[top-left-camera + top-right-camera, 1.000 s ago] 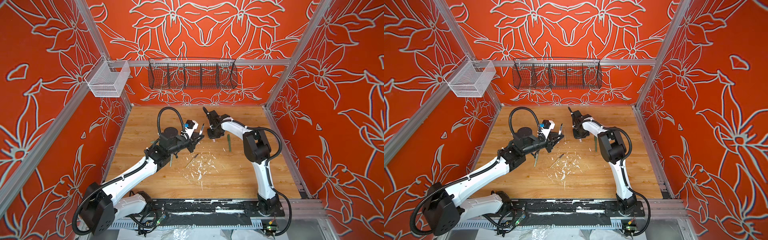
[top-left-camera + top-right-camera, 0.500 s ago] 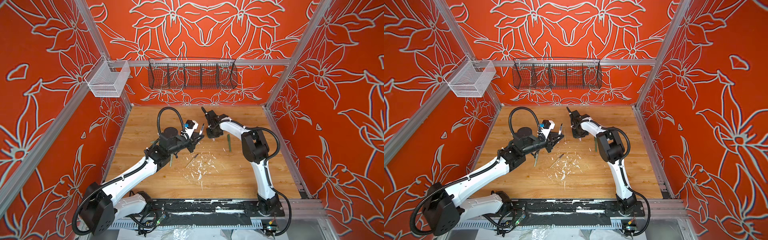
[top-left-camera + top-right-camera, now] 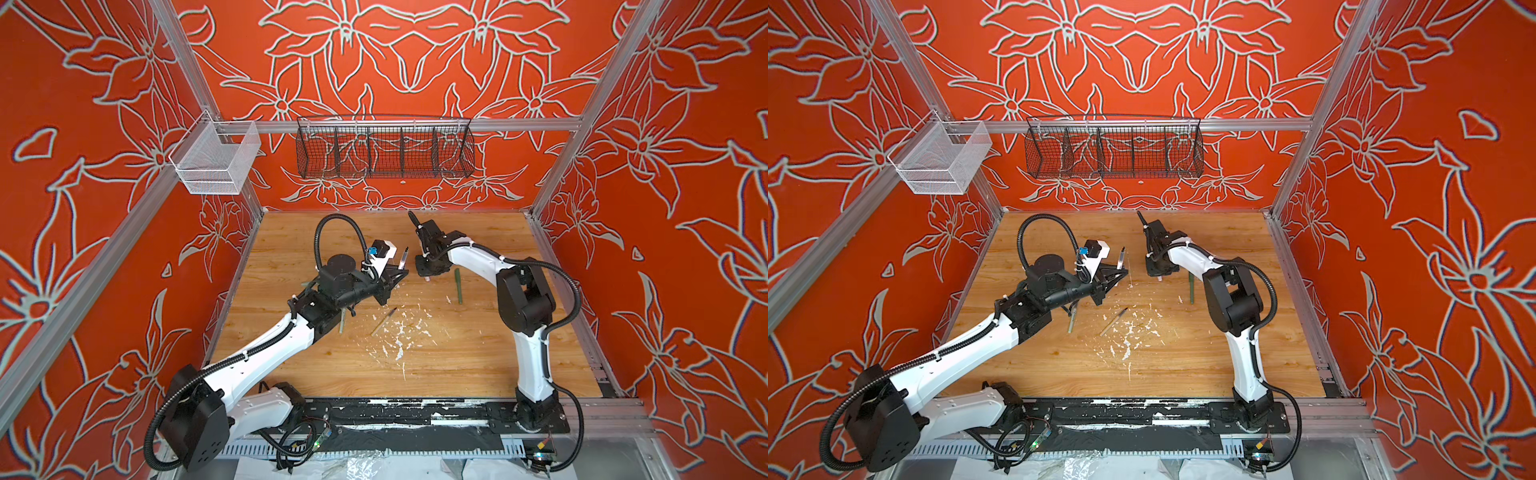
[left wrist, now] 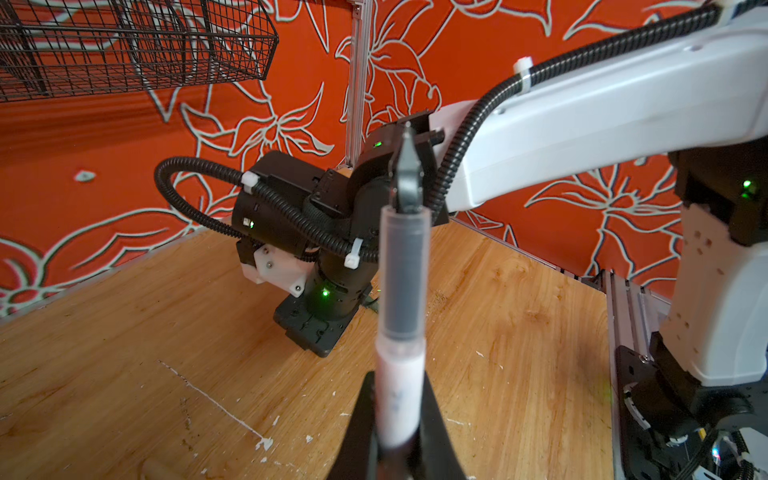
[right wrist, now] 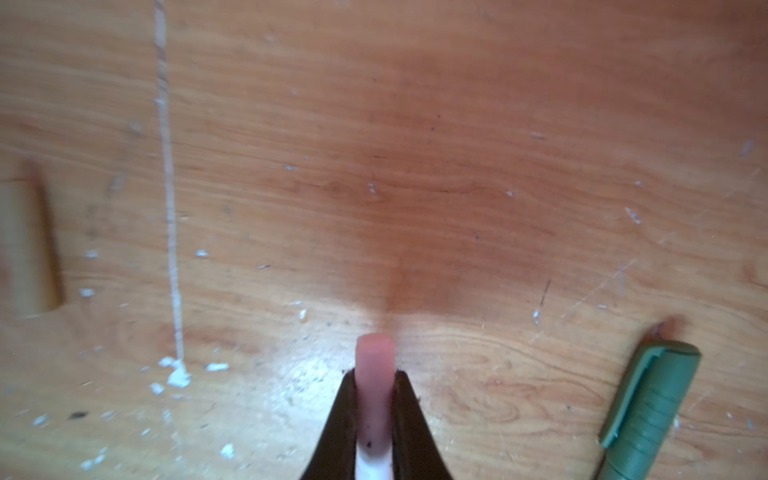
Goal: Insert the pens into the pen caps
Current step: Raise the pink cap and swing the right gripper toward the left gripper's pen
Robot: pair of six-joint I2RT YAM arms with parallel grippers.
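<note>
Pink cap (image 5: 374,361) sits between right fingers (image 5: 413,428), pen (image 4: 403,282) between left fingers (image 4: 355,440).

R wrist view: tan cap (image 5: 25,249) blurred, cut off by frame edge; dark green pen (image 5: 648,411) runs out of frame; pink cap (image 5: 374,365) lower end hidden btwn fingers (image 5: 332,432). L wrist view: pink pen (image 4: 401,374) base blurred, cut off at edge. In both top views: pale green pen (image 3: 341,323) partly under left arm (image 3: 266,349); pink cap too small to make out.

Bright even light, glare on the table (image 5: 316,374), blurred wrist close-ups, wide-angle edge distortion
</note>
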